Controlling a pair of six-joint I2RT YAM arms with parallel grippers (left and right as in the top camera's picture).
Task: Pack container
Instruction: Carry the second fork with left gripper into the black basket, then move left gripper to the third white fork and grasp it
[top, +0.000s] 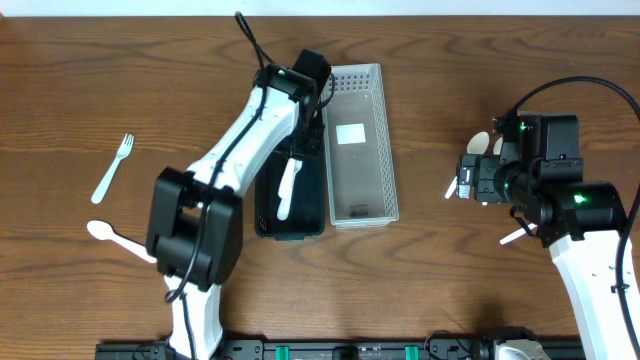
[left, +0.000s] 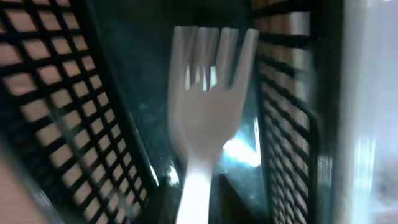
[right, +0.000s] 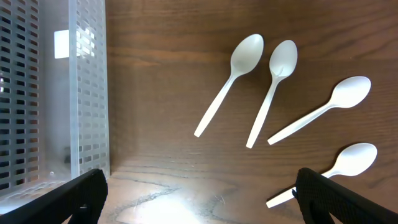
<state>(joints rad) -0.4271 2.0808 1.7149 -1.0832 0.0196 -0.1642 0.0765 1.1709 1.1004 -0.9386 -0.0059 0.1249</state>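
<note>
My left gripper (top: 298, 152) reaches down into a dark mesh basket (top: 265, 215) and is opening to release the handle of a white plastic fork (top: 287, 188). In the left wrist view the fork (left: 210, 93) points tines-up inside the basket (left: 74, 124), with its handle between my fingers (left: 200, 208). A white slotted basket (top: 360, 215) stands just right of the dark one. My right gripper (top: 466, 183) is open and empty, hovering over several white spoons (right: 231, 81) on the table, with the white basket (right: 87, 93) to its left.
A loose white fork (top: 113, 167) and a white spoon (top: 115, 238) lie on the wooden table at the far left. More spoons lie under the right arm (right: 272, 92) (right: 323, 109) (right: 339, 163). A white label (top: 352, 133) lies in the white basket.
</note>
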